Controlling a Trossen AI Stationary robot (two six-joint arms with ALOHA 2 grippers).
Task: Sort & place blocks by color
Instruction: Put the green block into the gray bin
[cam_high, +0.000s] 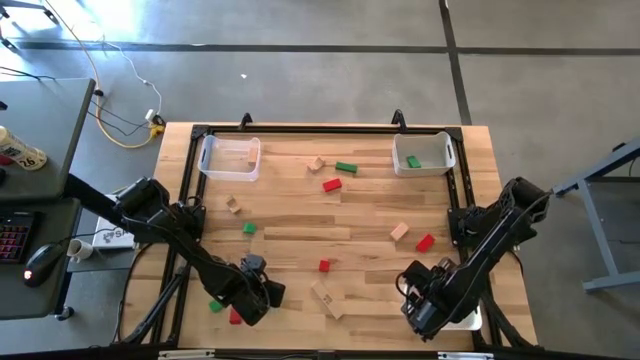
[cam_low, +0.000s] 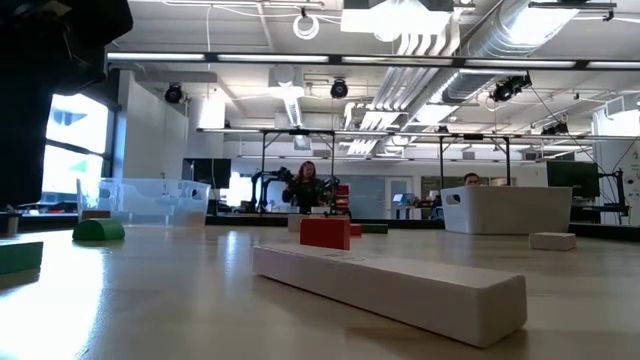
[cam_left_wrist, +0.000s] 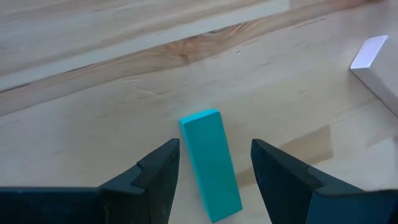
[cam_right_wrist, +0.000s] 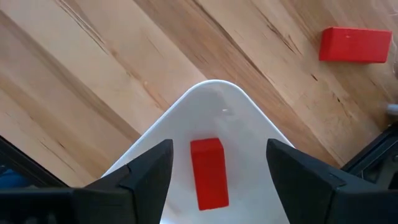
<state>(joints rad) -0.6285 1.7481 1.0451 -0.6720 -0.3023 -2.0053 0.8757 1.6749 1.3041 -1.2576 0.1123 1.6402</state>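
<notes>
Two dark robot arms work over a pale wooden surface (cam_high: 300, 225) of grained planks scattered with small painted and plain blocks. At the lower left of the overhead frame, the left hand (cam_left_wrist: 214, 171) hovers low with its two wedge-shaped fingers apart on either side of a green bar block (cam_left_wrist: 210, 163), a smooth rectangular stick lying flat on the wood; the fingers do not touch it. At the lower right, the right hand (cam_right_wrist: 217, 168) hangs open above a white glossy tray (cam_right_wrist: 217, 106) with a rounded corner, where a red block (cam_right_wrist: 208, 171) lies between the spread fingers, untouched. Another red bar (cam_right_wrist: 354, 45) rests on the wood nearby. Across the middle of the overhead frame lie more blocks: red pieces (cam_high: 331, 185), green ones (cam_high: 346, 167) and plain tan wood (cam_high: 399, 231). A clear plastic bin (cam_high: 229, 158) sits at the upper left and a white bin (cam_high: 424, 154) at the upper right, the latter holding a green block (cam_high: 414, 160). From surface level, a long tan bar (cam_low: 390, 290) fills the foreground.
</notes>
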